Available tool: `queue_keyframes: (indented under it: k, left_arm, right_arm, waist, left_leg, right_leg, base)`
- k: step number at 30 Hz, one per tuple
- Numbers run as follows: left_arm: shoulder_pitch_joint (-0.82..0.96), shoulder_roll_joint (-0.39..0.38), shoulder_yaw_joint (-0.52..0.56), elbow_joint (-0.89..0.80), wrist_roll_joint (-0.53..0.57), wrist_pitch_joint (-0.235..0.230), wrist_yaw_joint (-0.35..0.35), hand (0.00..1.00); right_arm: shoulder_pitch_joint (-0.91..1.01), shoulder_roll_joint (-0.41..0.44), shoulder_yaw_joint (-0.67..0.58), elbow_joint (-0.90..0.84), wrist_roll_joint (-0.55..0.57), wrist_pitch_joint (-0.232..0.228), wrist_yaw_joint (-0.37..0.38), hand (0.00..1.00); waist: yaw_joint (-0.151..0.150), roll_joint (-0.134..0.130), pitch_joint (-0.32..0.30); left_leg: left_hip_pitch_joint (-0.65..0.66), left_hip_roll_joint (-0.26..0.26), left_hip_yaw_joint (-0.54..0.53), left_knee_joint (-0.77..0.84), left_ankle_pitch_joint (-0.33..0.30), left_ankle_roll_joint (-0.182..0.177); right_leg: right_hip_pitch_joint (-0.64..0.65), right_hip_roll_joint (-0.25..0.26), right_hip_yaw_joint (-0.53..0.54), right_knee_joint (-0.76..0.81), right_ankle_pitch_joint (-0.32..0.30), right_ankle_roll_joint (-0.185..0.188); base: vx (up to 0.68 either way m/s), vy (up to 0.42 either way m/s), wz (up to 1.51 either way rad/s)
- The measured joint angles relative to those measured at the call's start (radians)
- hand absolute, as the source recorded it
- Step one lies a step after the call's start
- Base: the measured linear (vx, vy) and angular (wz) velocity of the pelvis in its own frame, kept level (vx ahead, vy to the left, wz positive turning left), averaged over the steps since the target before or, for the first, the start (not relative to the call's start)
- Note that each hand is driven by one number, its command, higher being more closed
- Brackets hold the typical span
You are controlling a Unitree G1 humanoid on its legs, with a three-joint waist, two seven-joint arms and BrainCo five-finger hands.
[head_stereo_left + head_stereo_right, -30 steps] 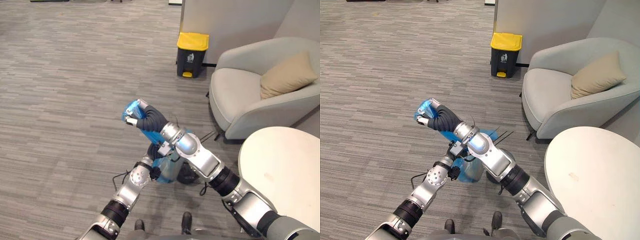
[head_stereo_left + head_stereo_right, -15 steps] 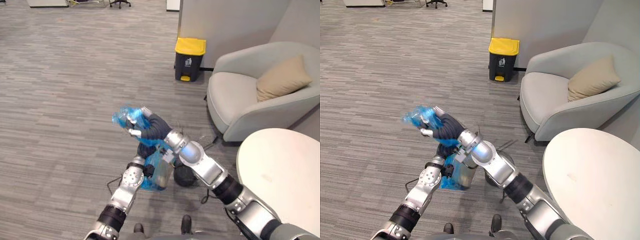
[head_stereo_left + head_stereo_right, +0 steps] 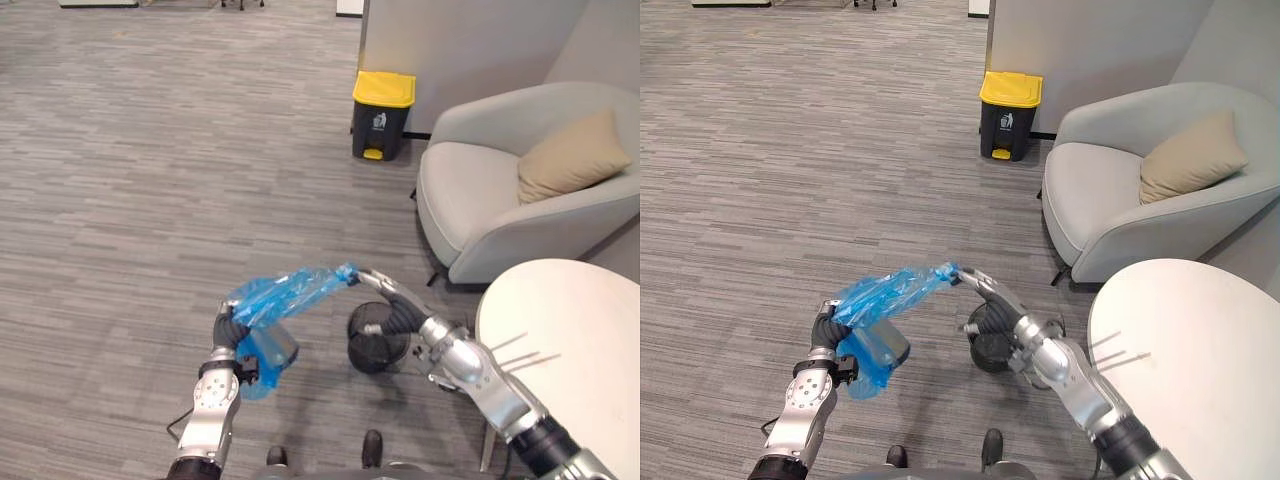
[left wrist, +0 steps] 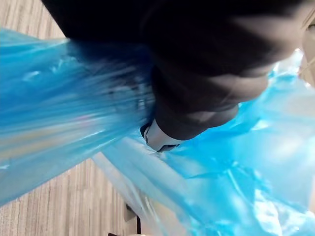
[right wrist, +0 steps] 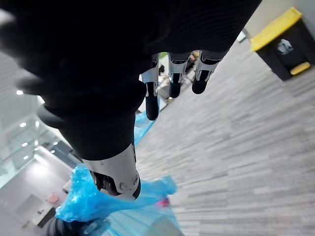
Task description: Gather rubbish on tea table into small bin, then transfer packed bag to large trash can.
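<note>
A blue plastic bag [image 3: 285,295] hangs above the floor with my left hand [image 3: 228,330] shut on its lower part; the bag's neck stretches up and right. In the left wrist view the blue bag [image 4: 236,162] wraps around the hand's dark cover. My right hand [image 3: 385,298] is open, its straight fingers [image 5: 174,83] ending just by the tip of the bag's neck, with nothing in its grasp. The small black wire bin [image 3: 372,340] stands on the floor under the right hand. The large trash can [image 3: 383,112], black with a yellow lid, stands far ahead by the wall.
A round white table [image 3: 570,340] is at the lower right. A grey armchair [image 3: 480,200] with a beige cushion [image 3: 572,155] stands between it and the trash can. Grey plank floor stretches ahead and to the left.
My right hand has opened and let go of the bag's top, then drawn back to the right over the small bin. The left hand keeps the bag and has shifted left.
</note>
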Motion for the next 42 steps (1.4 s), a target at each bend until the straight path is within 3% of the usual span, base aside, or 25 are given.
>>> queue_keyframes:
  k: [5, 8, 15, 19, 21, 22, 23, 25, 28, 31, 32, 33, 34, 35, 37, 39, 40, 41, 42]
  left_arm:
    - [0.053, -0.001, 0.071, 0.124, -0.035, 0.019, -0.069, 1.0]
    - [0.079, -0.001, 0.109, 0.194, -0.042, 0.03, -0.104, 1.0]
    - [0.115, -0.001, 0.156, 0.278, -0.047, 0.05, -0.151, 1.0]
    - [0.099, -0.001, 0.158, 0.297, -0.056, 0.052, -0.151, 1.0]
    - [0.085, -0.001, 0.157, 0.298, -0.056, 0.052, -0.15, 1.0]
    - [0.084, -0.001, 0.155, 0.297, -0.056, 0.052, -0.15, 1.0]
    - [0.074, -0.001, 0.155, 0.298, -0.056, 0.052, -0.149, 1.0]
    - [0.08, 0.005, 0.159, 0.299, -0.055, 0.052, -0.145, 1.0]
    - [0.077, 0.024, 0.159, 0.301, -0.053, 0.052, -0.143, 1.0]
    - [0.092, 0.024, 0.157, 0.287, -0.052, 0.052, -0.144, 1.0]
    - [0.097, 0.024, 0.15, 0.272, -0.051, 0.052, -0.144, 1.0]
    - [0.098, 0.026, 0.141, 0.261, -0.051, 0.053, -0.144, 1.0]
    - [0.101, 0.034, 0.127, 0.23, -0.047, 0.052, -0.144, 1.0]
    - [0.095, 0.065, 0.114, 0.215, -0.045, 0.05, -0.141, 1.0]
    - [0.089, 0.085, 0.11, 0.215, -0.044, 0.05, -0.127, 1.0]
    - [0.068, 0.083, 0.1, 0.219, -0.043, 0.05, -0.125, 1.0]
    - [0.036, 0.073, 0.098, 0.233, -0.043, 0.05, -0.125, 1.0]
    - [0.019, 0.071, 0.098, 0.242, -0.041, 0.049, -0.125, 1.0]
    - [0.013, 0.072, 0.098, 0.243, -0.039, 0.048, -0.125, 1.0]
  right_arm:
    - [0.075, 0.112, -0.211, 0.29, 0.069, 0.062, -0.003, 0.0]
    - [0.092, 0.133, -0.304, 0.429, 0.082, 0.073, -0.006, 0.0]
    - [0.113, 0.135, -0.413, 0.544, 0.193, 0.106, -0.029, 0.0]
    - [0.102, 0.136, -0.458, 0.566, 0.246, 0.109, -0.054, 0.0]
    - [0.093, 0.146, -0.492, 0.566, 0.264, 0.109, -0.078, 0.0]
    - [0.09, 0.145, -0.498, 0.566, 0.264, 0.109, -0.086, 0.0]
    - [0.081, 0.144, -0.516, 0.566, 0.264, 0.11, -0.094, 0.0]
    - [0.057, 0.149, -0.514, 0.566, 0.264, 0.111, -0.096, 0.0]
    - [0.012, 0.166, -0.513, 0.566, 0.262, 0.111, -0.096, 0.0]
    - [0.0, 0.165, -0.512, 0.553, 0.255, 0.111, -0.098, 0.0]
    - [0.008, 0.165, -0.51, 0.552, 0.255, 0.113, -0.099, 0.0]
    - [0.016, 0.165, -0.507, 0.55, 0.255, 0.114, -0.102, 0.0]
    - [0.032, 0.172, -0.5, 0.539, 0.255, 0.115, -0.106, 0.0]
    - [0.047, 0.189, -0.481, 0.535, 0.255, 0.116, -0.108, 0.0]
    - [0.046, 0.198, -0.468, 0.527, 0.255, 0.117, -0.108, 0.0]
    - [0.036, 0.187, -0.467, 0.512, 0.255, 0.108, -0.112, 0.0]
    - [0.018, 0.171, -0.467, 0.515, 0.255, 0.109, -0.111, 0.0]
    - [0.02, 0.164, -0.467, 0.515, 0.255, 0.109, -0.112, 0.0]
    - [0.024, 0.163, -0.467, 0.515, 0.255, 0.109, -0.113, 0.0]
  waist:
    - [-0.004, 0.0, 0.0]
    - [-0.004, 0.005, -0.002]
    - [-0.008, 0.017, -0.003]
    - [-0.028, 0.037, 0.02]
    - [-0.031, 0.039, 0.025]
    - [-0.031, 0.034, 0.03]
    - [-0.026, 0.047, 0.039]
    - [-0.017, 0.037, 0.049]
    - [0.001, 0.022, 0.065]
    - [-0.004, 0.016, 0.069]
    - [-0.007, 0.015, 0.075]
    - [-0.008, 0.018, 0.078]
    - [-0.025, 0.016, 0.091]
    - [-0.033, 0.017, 0.102]
    - [-0.04, 0.002, 0.11]
    - [-0.057, 0.014, 0.121]
    - [-0.062, 0.041, 0.142]
    - [-0.063, 0.033, 0.141]
    - [-0.064, 0.031, 0.143]
  left_leg:
    - [-0.009, -0.008, -0.016, -0.002, -0.004, 0.005]
    - [-0.011, -0.013, -0.025, -0.004, -0.01, 0.005]
    - [-0.014, -0.024, -0.055, -0.013, -0.005, 0.009]
    - [-0.086, -0.041, -0.109, 0.041, -0.014, 0.022]
    - [-0.122, -0.015, 0.037, 0.08, -0.055, 0.075]
    - [-0.126, -0.005, 0.08, 0.086, -0.057, 0.077]
    - [-0.127, 0.001, 0.124, 0.093, -0.055, 0.073]
    - [-0.133, -0.003, 0.124, 0.115, -0.054, 0.059]
    - [-0.142, -0.017, 0.128, 0.201, -0.115, 0.059]
    - [-0.183, -0.031, 0.118, 0.346, -0.244, 0.073]
    - [-0.176, -0.046, 0.094, 0.387, -0.291, 0.083]
    - [-0.168, -0.05, 0.085, 0.399, -0.309, 0.086]
    - [-0.13, -0.055, 0.051, 0.414, -0.338, 0.093]
    - [-0.101, -0.049, 0.027, 0.418, -0.361, 0.101]
    - [-0.037, -0.044, 0.012, 0.373, -0.372, 0.098]
    - [0.031, -0.034, 0.003, 0.3, -0.371, 0.097]
    - [0.083, -0.008, 0.006, 0.262, -0.369, 0.094]
    - [0.123, -0.005, 0.012, 0.242, -0.363, 0.07]
    - [0.141, -0.014, 0.015, 0.236, -0.366, 0.042]
  right_leg:
    - [0.0, -0.01, -0.02, 0.0, -0.007, -0.001]
    - [0.001, -0.018, -0.027, 0.0, -0.01, 0.002]
    - [0.013, -0.026, -0.066, 0.0, -0.025, 0.011]
    - [0.004, -0.059, -0.162, 0.049, -0.069, 0.02]
    - [-0.004, -0.086, -0.214, 0.069, -0.089, 0.037]
    - [-0.006, -0.094, -0.218, 0.076, -0.097, 0.044]
    - [-0.007, -0.11, -0.23, 0.096, -0.112, 0.057]
    - [-0.007, -0.122, -0.229, 0.107, -0.12, 0.067]
    - [-0.006, -0.155, -0.22, 0.143, -0.145, 0.088]
    - [-0.046, -0.226, -0.211, 0.33, -0.254, 0.131]
    - [-0.085, -0.269, -0.185, 0.482, -0.286, 0.118]
    - [-0.115, -0.288, -0.158, 0.578, -0.284, 0.113]
    - [-0.189, -0.305, -0.072, 0.777, -0.278, 0.095]
    - [-0.243, -0.272, -0.006, 0.901, -0.347, 0.102]
    - [-0.319, -0.209, 0.004, 0.931, -0.413, 0.055]
    - [-0.413, -0.163, -0.052, 0.878, -0.423, 0.024]
    - [-0.45, -0.127, -0.124, 0.75, -0.391, -0.004]
    - [-0.462, -0.101, -0.207, 0.572, -0.288, -0.034]
    - [-0.462, -0.093, -0.232, 0.507, -0.186, -0.086]
  base:
    - [-0.01, 0.02, 0.11]
    - [0.01, 0.02, 0.07]
    - [0.03, 0.008, 0.17]
    - [0.01, 0.026, 0.68]
    - [0.04, 0.05, 0.73]
    - [0.13, 0.067, 0.63]
    - [0.12, 0.078, 0.36]
    - [0.12, 0.089, 0.12]
    - [0.21, 0.107, -0.01]
    - [0.26, 0.17, 0.08]
    - [0.23, 0.126, 0.27]
    - [0.34, 0.168, 0.53]
    - [0.4, 0.081, 0.75]
    - [0.42, 0.035, 0.76]
    - [0.45, -0.054, 0.43]
    - [0.5, -0.081, 0.29]
    - [0.67, -0.132, 0.31]
    - [0.56, -0.114, 0.29]
    - [0.6, -0.105, 0.28]
